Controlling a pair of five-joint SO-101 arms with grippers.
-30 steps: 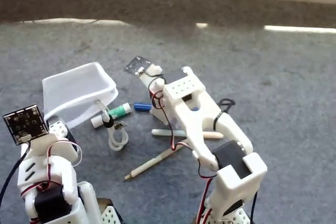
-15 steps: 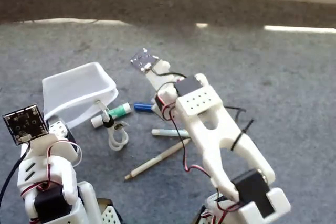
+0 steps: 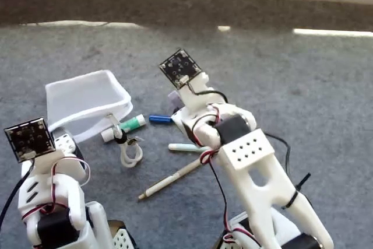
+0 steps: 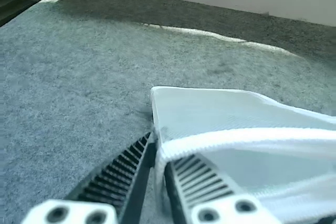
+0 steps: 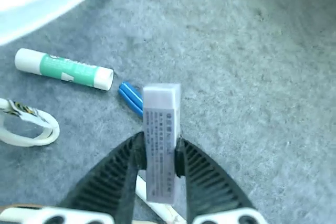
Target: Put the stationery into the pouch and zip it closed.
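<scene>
Grey, felt-like carpet (image 3: pixel 303 86) covers the table, and a translucent white mesh pouch (image 4: pixel 226 114) lies open beside the left arm, its ribbed woven rim pinched between the nearly closed, ridged black jaws of the left gripper (image 4: pixel 157 153). The right gripper (image 5: pixel 157 148) clamps a white rectangular eraser (image 5: pixel 161 103) in a printed sleeve, well apart from the pouch. On the carpet nearby lie a cylindrical green-and-white glue stick (image 5: pixel 63 68), a blue pen (image 5: pixel 131 98), a slim white-and-beige pen (image 3: pixel 175 177) and a white loop (image 5: pixel 29 129).
</scene>
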